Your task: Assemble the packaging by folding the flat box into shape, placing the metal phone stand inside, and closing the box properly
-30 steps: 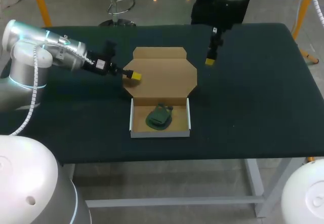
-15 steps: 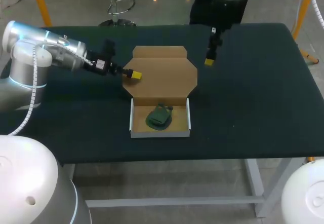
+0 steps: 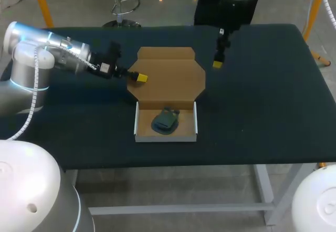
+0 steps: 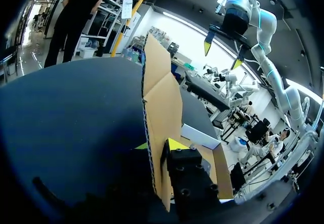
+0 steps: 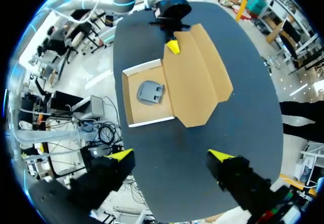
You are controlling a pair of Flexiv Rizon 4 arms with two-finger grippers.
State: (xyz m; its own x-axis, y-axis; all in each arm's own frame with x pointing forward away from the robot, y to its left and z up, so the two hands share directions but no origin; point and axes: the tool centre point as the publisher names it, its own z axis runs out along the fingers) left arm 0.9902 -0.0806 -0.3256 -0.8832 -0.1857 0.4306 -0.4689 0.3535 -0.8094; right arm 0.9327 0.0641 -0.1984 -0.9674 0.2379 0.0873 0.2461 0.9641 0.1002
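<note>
My left hand (image 3: pixel 139 77) pinched lid (image 3: pixel 170 77) by left flap, stand (image 3: pixel 166 120) sat in box (image 3: pixel 138 129). Figured lid needed slow swing over hinge crease, no yanking. Right hand (image 3: pixel 218 63) hung wide open near surface (image 3: pixel 262 111) far edge.

My right gripper (image 5: pixel 171 155) is hanging spread wide, brown cardboard box (image 5: pixel 195 77) lying ahead, grey metal phone stand (image 5: pixel 151 91) sitting inside it.

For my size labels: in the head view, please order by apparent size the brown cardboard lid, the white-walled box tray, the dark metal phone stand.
Largest to smallest:
brown cardboard lid
white-walled box tray
dark metal phone stand inside it
</note>
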